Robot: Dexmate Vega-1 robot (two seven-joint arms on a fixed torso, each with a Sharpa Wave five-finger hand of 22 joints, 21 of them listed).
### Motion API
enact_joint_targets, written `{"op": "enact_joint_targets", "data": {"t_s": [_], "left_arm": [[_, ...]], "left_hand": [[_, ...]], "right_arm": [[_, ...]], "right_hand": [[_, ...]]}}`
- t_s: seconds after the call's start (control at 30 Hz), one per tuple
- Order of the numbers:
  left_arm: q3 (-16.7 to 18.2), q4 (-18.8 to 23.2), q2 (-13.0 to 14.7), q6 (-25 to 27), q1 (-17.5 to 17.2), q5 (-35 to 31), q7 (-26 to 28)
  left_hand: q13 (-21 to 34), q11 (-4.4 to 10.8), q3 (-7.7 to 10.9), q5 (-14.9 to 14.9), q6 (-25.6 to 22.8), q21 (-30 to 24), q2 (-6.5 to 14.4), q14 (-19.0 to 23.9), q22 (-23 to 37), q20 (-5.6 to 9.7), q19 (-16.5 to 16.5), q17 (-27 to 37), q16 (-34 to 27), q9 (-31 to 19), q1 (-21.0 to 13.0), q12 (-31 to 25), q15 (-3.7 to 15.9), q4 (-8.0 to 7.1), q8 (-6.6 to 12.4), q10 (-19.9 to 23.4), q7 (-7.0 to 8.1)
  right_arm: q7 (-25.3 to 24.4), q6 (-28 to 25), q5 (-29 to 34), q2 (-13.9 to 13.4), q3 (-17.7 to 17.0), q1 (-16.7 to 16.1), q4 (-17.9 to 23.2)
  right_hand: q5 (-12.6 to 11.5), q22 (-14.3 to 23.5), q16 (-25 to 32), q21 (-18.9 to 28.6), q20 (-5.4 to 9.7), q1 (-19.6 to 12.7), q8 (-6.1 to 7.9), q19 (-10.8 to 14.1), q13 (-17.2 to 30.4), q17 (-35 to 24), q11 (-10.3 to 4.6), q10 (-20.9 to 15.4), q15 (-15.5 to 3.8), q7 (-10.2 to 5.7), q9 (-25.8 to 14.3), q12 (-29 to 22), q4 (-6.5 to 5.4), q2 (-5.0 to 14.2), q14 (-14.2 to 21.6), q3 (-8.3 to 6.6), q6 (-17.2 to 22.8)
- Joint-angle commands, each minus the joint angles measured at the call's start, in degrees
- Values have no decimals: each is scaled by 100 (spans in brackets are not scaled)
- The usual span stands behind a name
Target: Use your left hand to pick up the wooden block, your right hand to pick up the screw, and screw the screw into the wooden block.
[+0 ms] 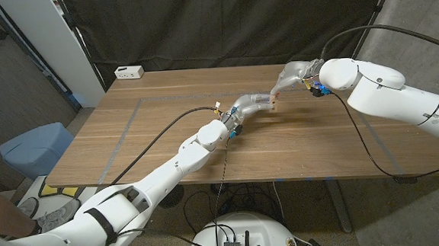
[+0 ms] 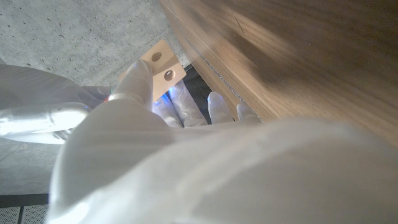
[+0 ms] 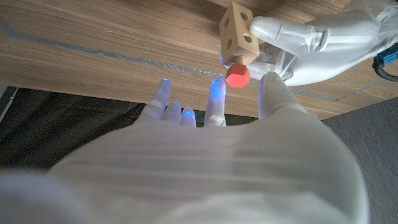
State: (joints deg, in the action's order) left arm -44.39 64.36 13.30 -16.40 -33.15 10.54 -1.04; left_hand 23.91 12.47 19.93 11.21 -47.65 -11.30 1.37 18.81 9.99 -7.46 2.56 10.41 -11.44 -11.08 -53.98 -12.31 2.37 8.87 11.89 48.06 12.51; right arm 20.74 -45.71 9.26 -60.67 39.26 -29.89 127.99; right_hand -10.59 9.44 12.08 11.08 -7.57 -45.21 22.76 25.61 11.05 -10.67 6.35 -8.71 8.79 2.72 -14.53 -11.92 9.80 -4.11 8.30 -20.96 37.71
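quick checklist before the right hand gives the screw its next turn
1. Block held: ok. The left hand grips the wooden block above the table.
2. Screw seated: ok. The red-headed screw sticks out of one face of the block, its shaft in a hole.
3. Right hand on the screw: not ok. The right hand has its fingers spread just short of the red head, holding nothing.
4. How deep the screw sits: cannot tell; a short piece of shaft shows between head and block.
5. Cable clearance: ok. The black cable lies along the left arm, away from the hands.
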Motion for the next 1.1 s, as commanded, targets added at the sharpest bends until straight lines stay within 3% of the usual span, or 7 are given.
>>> {"op": "enact_joint_targets", "data": {"t_s": [0.03, 1.1], "left_arm": [[-8, 16, -7, 43, -3, 3, 11], [-10, -113, -60, -28, 58, 2, 11]], "left_hand": [[-3, 12, 4, 27, -208, -12, 57, 72, 32, -1, 4, 14, -1, -19, 9, -38, 348, -19, 34, 49, 1], [5, 11, -6, 26, -198, -13, 64, 74, 33, -6, 4, 15, -2, -19, 13, -34, 340, -24, 28, 53, -1]], "right_arm": [[-36, -49, 132, 35, 52, -26, -13], [-39, -116, 457, 168, 187, 22, -61]], "right_hand": [[-20, 28, 20, 22, 17, -121, 68, 68, 19, -3, -9, -97, -2, -6, -41, -42, 2, -12, 79, -62, 103], [-1, 28, 57, 31, 138, -322, 419, 213, 24, -34, -131, -382, -137, -202, -199, -43, -43, 73, 289, -126, 569]]}}
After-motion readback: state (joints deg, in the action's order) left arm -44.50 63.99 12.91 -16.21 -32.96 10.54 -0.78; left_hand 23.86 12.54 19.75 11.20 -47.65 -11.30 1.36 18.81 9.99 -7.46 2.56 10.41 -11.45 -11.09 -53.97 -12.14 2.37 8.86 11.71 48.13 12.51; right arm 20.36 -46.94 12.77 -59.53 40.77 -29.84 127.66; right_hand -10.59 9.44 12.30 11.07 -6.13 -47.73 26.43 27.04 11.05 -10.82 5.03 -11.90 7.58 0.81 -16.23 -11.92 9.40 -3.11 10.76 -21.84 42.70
